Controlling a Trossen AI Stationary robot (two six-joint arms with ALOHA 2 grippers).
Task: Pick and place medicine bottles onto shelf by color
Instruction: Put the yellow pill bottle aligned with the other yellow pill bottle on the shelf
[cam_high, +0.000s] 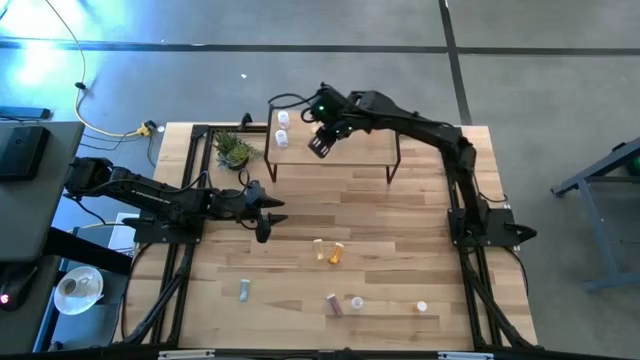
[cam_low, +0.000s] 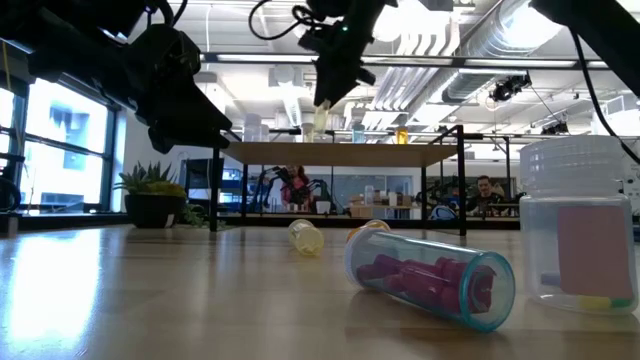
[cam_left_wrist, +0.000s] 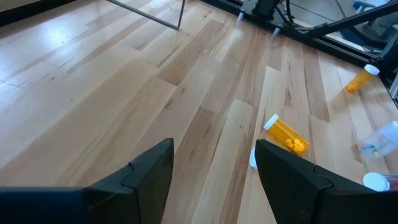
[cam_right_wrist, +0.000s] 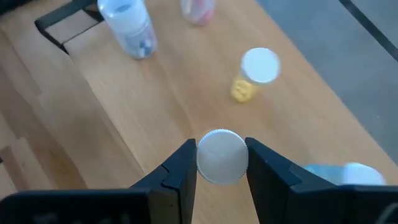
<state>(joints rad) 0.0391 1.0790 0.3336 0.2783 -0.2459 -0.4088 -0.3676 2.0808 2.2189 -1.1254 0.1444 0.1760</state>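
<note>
Now we had the right gripper over the shelf, near its left end, jaws pinching a bottle by its white cap. Placing step, we judged; next: lower it upright w/ its colour mates, then let go. Left gripper hovered spread, empty, near the table's left edge.

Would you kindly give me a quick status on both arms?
Right gripper over shelf, shut on a white-capped bottle. Left gripper open, empty, above table. Yellow bottle lies just ahead.
</note>
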